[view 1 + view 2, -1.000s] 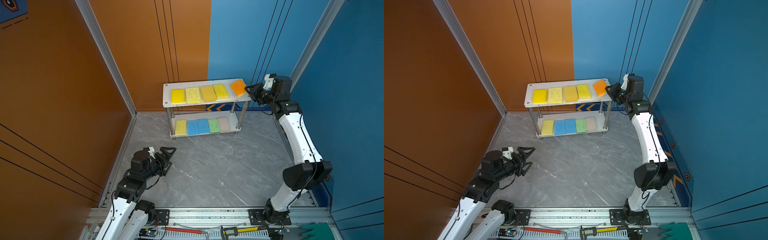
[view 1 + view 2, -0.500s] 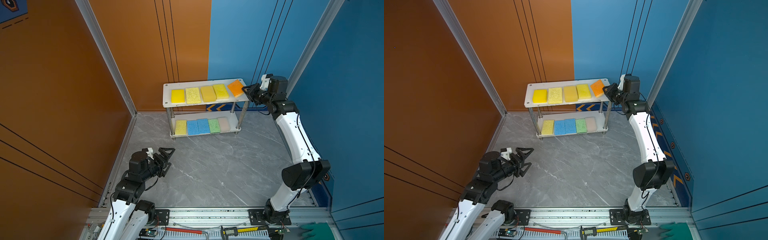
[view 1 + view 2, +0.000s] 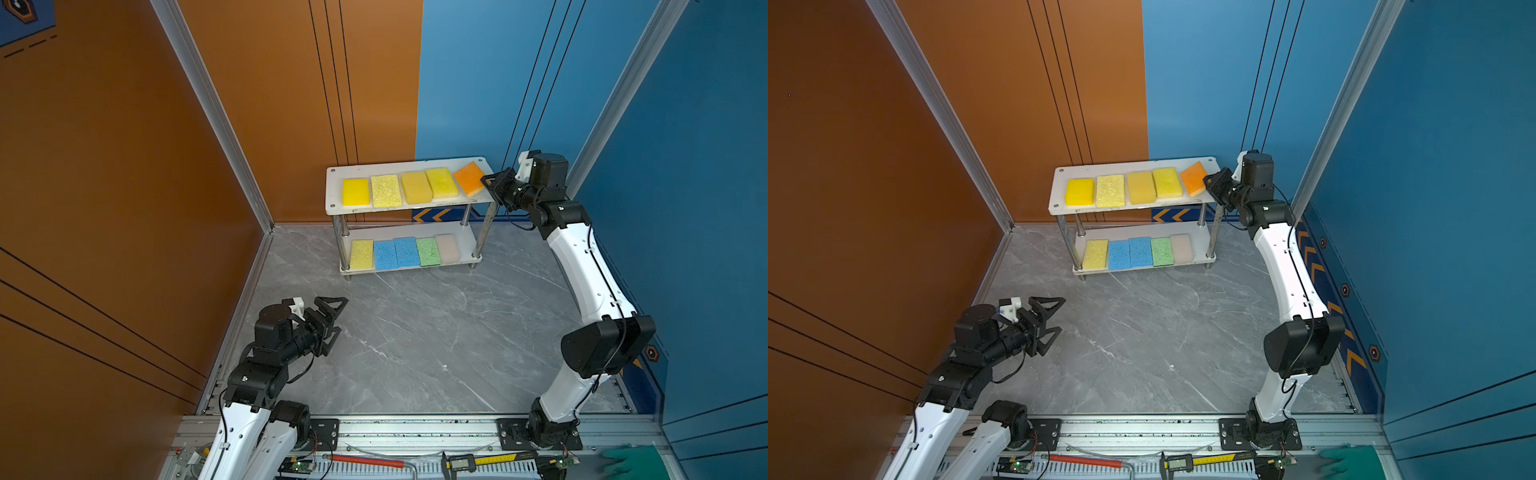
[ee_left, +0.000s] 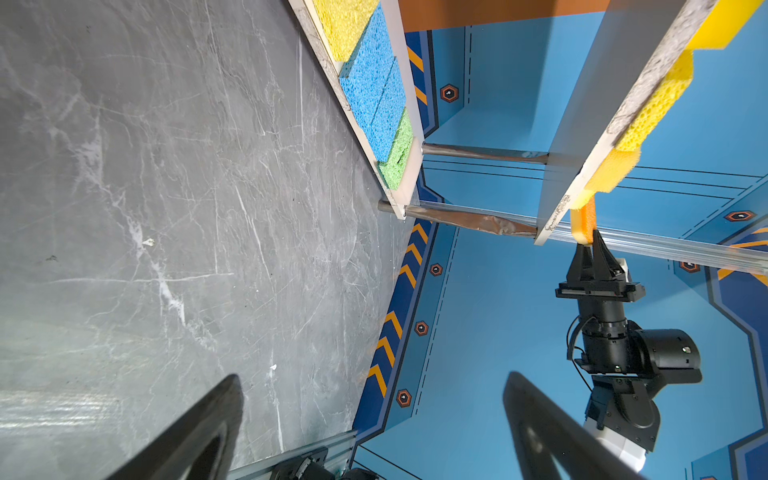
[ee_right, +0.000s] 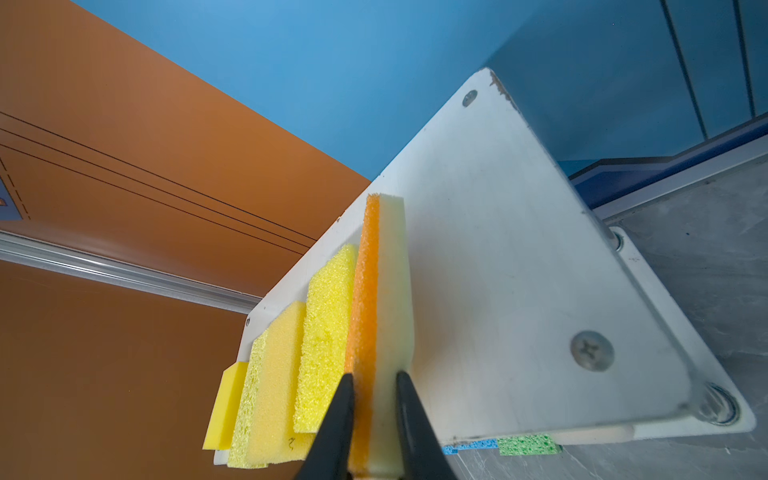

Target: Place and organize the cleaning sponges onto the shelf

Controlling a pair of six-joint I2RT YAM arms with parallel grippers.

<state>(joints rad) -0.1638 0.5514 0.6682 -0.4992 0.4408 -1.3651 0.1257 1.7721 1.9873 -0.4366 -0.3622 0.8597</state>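
**Shelf.** The shelf (image 3: 395,209) stands on the grey floor (image 3: 415,332) at the far side of the cell, against the back wall.

**Upper board.** The upper board (image 3: 374,169) carries a row of five sponges. From left to right:
- a smooth yellow sponge (image 3: 355,192)
- a porous yellow sponge (image 3: 386,191)
- a golden-yellow sponge (image 3: 416,188)
- a lemon-yellow sponge (image 3: 441,183)
- the orange sponge (image 3: 468,178)

The first four lie flat and parallel, side by side. The orange sponge sits at the right end of the board, just beside the lemon-yellow sponge and turned at an angle to the row. The right wrist view shows an orange layer backed by a white layer (image 5: 390,291). It cannot be told whether the sponge rests fully on the board.

**Lower board.** The lower board (image 3: 467,249) holds, from left to right:
- a pale yellow sponge (image 3: 361,254)
- a blue sponge (image 3: 385,254)
- a second blue sponge (image 3: 407,251)
- a green sponge (image 3: 428,251)
- a beige-pink sponge (image 3: 448,248)

All five lie flat in one row.

**Right gripper.** The right gripper (image 3: 484,180) is at the right end of the upper board. Its jaws are drawn close together and clamp the near right edge of the orange sponge, one finger on each face.

**Left gripper.** The left gripper (image 3: 338,316) hovers above the floor at the near left, well apart from the shelf. Its jaws are spread wide and hold nothing.
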